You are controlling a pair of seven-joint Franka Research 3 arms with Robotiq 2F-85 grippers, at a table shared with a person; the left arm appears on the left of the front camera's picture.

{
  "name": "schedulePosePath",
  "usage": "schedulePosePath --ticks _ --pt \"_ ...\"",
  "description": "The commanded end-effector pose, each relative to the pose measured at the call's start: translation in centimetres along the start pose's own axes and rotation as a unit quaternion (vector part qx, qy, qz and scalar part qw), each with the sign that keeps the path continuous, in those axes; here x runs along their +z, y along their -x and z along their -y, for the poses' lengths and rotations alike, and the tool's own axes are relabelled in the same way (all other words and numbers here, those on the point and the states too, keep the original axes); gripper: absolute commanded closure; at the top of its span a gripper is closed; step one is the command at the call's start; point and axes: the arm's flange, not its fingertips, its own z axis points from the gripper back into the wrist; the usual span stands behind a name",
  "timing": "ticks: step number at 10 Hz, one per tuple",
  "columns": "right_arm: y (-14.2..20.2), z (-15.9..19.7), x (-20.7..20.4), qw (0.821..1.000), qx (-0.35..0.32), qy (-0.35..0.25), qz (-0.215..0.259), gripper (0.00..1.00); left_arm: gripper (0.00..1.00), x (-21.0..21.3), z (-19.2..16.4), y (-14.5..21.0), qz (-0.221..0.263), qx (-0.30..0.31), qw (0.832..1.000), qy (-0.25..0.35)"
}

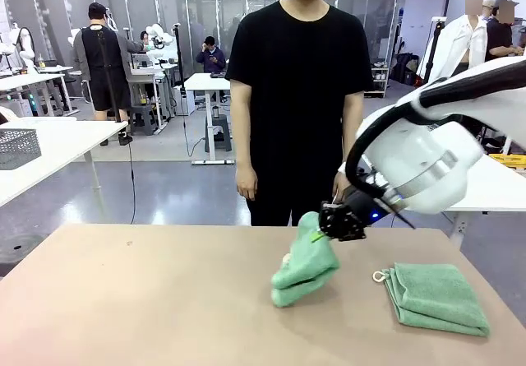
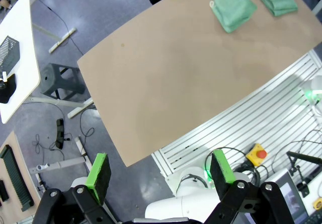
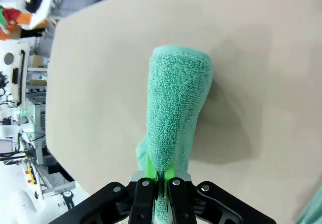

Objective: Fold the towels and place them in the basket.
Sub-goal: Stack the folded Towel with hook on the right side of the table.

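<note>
Far left, beyond the desk on a white side table: a dark mesh basket, the one the task wants. Nearest desk half bare.

Left gripper: high over the desk's near-left corner, looking down, jaws spread wide, nothing between the green pads. Well apart from both towels, which sit at the far end in that view.

Centre-right of the desk: folded towel, pinched at its upper edge by the right gripper, lower end resting on or just off the surface; hard to tell which. Seen along the fingers from the wrist: jaws clamped narrow on the towel's folded edge, cloth hanging away from the gripper as a thick doubled roll. Person standing just behind, hands down.

Right of that: second towel, folded flat near the desk's right edge, white loop at its left corner, apart from the held one.

Handling, by judgement: soft, light, floppy terry; grips well against the pads, no slip risk, but folds sag and open if held by one layer. Best taken across all layers at the folded edge, as here, and set down flat.
</note>
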Motion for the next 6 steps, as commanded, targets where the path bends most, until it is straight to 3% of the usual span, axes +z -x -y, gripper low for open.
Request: schedulePosePath --ticks 1,6 --pt "0.2 0.5 3.9 0.999 0.011 0.022 -0.038 0.93 0.00 0.8 0.6 0.5 0.006 -0.005 1.000 -0.002" --pt "0.4 4.7 10.8 0.999 0.024 0.030 -0.025 0.93 0.00 0.8 0.6 0.5 0.006 -0.005 1.000 -0.002"
